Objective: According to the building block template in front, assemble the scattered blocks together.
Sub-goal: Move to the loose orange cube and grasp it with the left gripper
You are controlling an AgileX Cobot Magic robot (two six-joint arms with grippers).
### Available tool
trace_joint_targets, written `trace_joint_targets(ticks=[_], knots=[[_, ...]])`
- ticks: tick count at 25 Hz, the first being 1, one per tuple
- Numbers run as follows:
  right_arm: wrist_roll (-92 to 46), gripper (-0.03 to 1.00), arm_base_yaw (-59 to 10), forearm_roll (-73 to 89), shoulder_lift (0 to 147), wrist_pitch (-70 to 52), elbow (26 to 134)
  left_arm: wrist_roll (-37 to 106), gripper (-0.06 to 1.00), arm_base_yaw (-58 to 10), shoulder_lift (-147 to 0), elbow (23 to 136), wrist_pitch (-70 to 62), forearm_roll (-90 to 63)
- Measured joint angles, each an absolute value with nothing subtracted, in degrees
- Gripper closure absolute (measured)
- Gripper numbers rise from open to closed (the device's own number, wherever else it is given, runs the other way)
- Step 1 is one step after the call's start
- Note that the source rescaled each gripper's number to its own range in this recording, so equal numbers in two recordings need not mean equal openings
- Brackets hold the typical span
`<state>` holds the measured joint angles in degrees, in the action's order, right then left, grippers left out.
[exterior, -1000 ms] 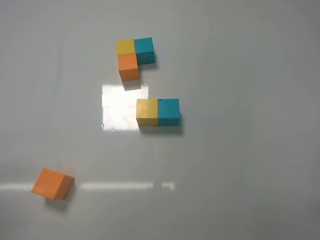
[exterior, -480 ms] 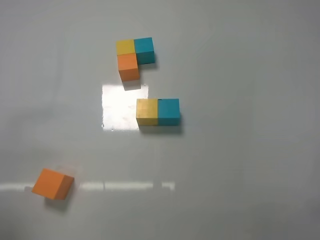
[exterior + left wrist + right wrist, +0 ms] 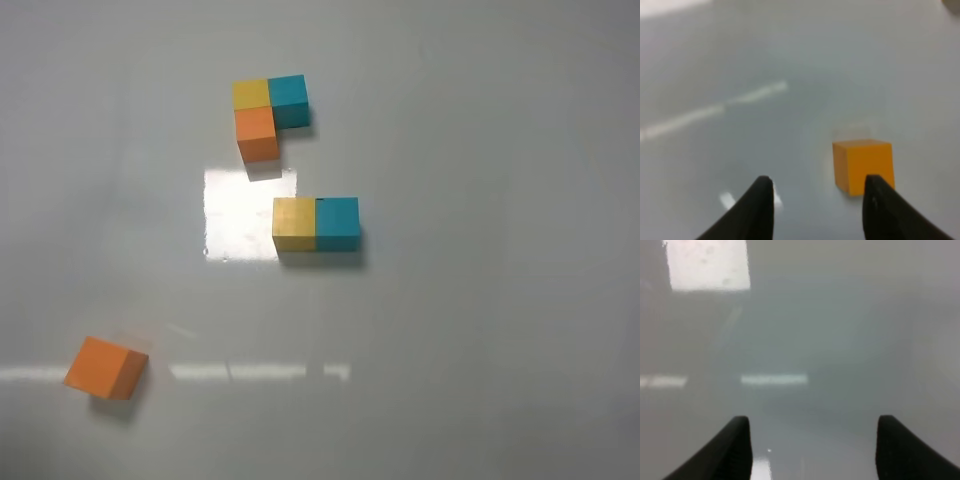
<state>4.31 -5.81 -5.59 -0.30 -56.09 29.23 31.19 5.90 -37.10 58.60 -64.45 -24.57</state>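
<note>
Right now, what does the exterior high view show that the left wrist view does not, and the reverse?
Only exterior high: the building block template, and the yellow cube touching the teal cube side by side. Only left wrist: the left gripper, jaws apart with nothing between them. Both: the orange cube, lying alone on the table.

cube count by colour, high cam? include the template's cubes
Yellow: 2, template yellow, loose yellow
Teal: 2, template teal, loose teal
Orange: 2, template orange, loose orange
Total: 6
</note>
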Motion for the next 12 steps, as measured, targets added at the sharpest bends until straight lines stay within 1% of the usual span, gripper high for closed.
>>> trace_joint_targets(ticks=[3, 5, 7, 12], knots=[[4.31, 0.57, -5.81, -5.59, -0.3, -56.09, 29.23, 36.96, 0.78, 5.61, -38.49, 61.51, -67.87, -24.48], [4.31, 0.57, -5.81, -5.59, -0.3, -56.09, 29.23, 42.34, 0.78, 4.13, -39.25, 61.74, -68.97, -24.45], [4.31, 0.57, -5.81, -5.59, -0.3, -56.09, 29.23, 46.58, 0.78, 1.78, -39.77, 61.89, -69.67, -24.64], [4.31, 0.57, -5.81, -5.59, -0.3, -56.09, 29.23, 49.43, 0.79, -3.99, -39.77, 62.03, -69.72, -20.26]])
